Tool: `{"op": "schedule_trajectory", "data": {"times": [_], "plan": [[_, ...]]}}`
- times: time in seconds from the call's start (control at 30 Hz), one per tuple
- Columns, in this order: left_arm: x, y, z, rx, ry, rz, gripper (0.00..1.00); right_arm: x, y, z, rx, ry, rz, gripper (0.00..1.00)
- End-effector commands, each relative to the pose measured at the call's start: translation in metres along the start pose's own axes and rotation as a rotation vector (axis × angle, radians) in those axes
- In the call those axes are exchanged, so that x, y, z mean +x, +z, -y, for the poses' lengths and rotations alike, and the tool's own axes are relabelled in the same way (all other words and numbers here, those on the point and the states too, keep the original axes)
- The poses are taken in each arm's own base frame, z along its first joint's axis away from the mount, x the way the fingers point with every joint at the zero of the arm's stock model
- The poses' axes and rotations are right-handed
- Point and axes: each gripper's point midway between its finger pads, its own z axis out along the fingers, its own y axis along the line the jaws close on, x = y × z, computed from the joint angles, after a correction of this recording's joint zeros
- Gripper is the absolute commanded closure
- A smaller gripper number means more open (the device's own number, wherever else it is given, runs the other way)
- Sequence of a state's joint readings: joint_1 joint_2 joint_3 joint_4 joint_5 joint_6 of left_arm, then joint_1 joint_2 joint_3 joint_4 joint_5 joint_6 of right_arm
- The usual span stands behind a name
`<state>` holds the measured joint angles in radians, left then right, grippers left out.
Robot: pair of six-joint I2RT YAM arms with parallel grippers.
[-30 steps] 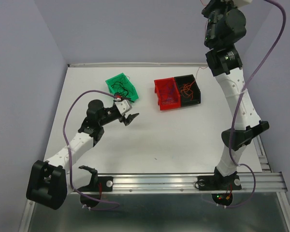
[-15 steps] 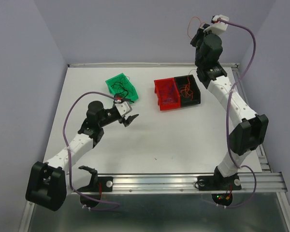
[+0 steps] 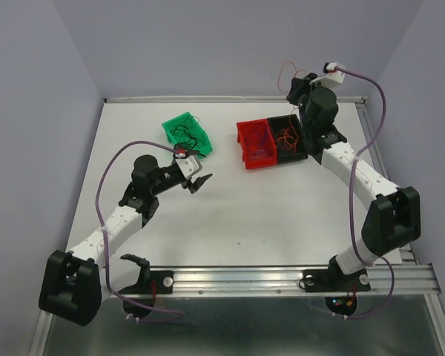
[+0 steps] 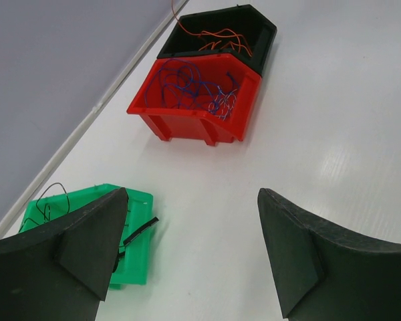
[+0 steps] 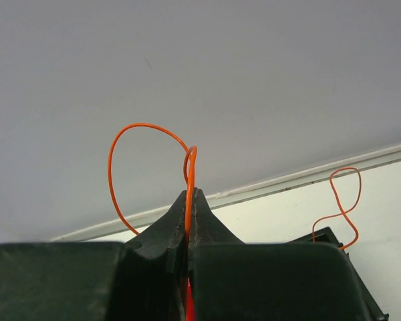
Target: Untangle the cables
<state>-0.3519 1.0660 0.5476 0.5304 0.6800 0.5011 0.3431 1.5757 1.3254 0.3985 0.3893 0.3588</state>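
My right gripper (image 3: 294, 87) (image 5: 191, 194) is shut on a thin orange wire (image 5: 130, 137) and holds it above the back of the black bin (image 3: 289, 137). The wire (image 3: 282, 73) loops up over the jaws. The black bin holds orange wires (image 4: 217, 37). The red bin (image 3: 255, 144) holds blue-purple wires (image 4: 190, 87). The green bin (image 3: 186, 132) holds black wires (image 4: 50, 200). My left gripper (image 3: 200, 180) (image 4: 194, 231) is open and empty, well above the table just in front of the green bin.
The red and black bins stand joined at the back middle of the white table (image 3: 252, 215). The green bin (image 4: 130, 251) lies tilted at the back left. Grey walls close the back and sides. A metal rail (image 3: 282, 278) runs along the near edge.
My right arm has swung down from high up and moved towards the black bin, carrying the orange wire. The left arm has stayed in place.
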Motion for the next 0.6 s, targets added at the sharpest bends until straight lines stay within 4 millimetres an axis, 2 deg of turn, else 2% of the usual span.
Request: {"op": "schedule_trajectory", "data": {"times": [0.0,0.1,0.3,0.43,0.47,0.57], "plan": [[-0.011,-0.003,0.0,-0.006,0.036,0.038,0.11,-0.018,-0.018,-0.015,-0.092,0.134,0.048,0.99],[-0.011,-0.003,0.0,-0.008,0.036,0.037,0.11,-0.003,-0.03,-0.015,-0.117,0.185,0.0,0.99],[-0.012,-0.004,-0.001,-0.016,0.042,0.038,0.11,0.036,-0.041,-0.012,-0.129,0.275,-0.115,0.99],[-0.012,-0.005,-0.002,-0.019,0.044,0.039,0.11,0.058,-0.046,-0.02,-0.146,0.315,-0.176,0.99],[-0.012,-0.005,-0.001,-0.019,0.044,0.039,0.11,0.075,-0.045,-0.022,-0.157,0.318,-0.219,1.0],[-0.011,-0.004,-0.001,-0.016,0.042,0.036,0.11,0.097,-0.044,-0.034,-0.186,0.355,-0.288,0.99]]}}
